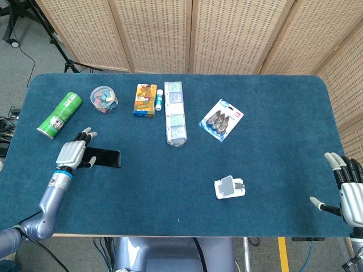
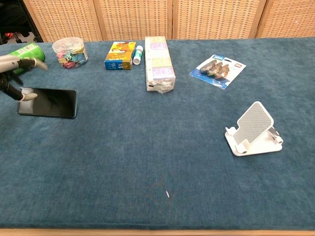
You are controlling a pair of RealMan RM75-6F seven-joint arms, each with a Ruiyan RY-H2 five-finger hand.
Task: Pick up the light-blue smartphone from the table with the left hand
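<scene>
The smartphone (image 1: 104,158) (image 2: 48,103) lies flat at the table's left, about midway between front and back, with its black screen facing up; its light-blue back is hidden. My left hand (image 1: 71,153) (image 2: 15,73) is at the phone's left end. The fingers (image 2: 30,61) are spread and lifted clear of the phone. Only the thumb tip (image 2: 28,97) touches the phone's left edge. My right hand (image 1: 347,190) hangs past the table's right front corner with fingers apart and nothing in it; the chest view does not show it.
A green can (image 1: 59,115) lies just behind my left hand, and a clear tub of clips (image 1: 104,98) stands beyond it. A yellow box (image 1: 145,100), a glue stick (image 1: 159,100), a wrapped pack (image 1: 175,113), a blister pack (image 1: 222,119) and a white phone stand (image 1: 229,187) sit further right.
</scene>
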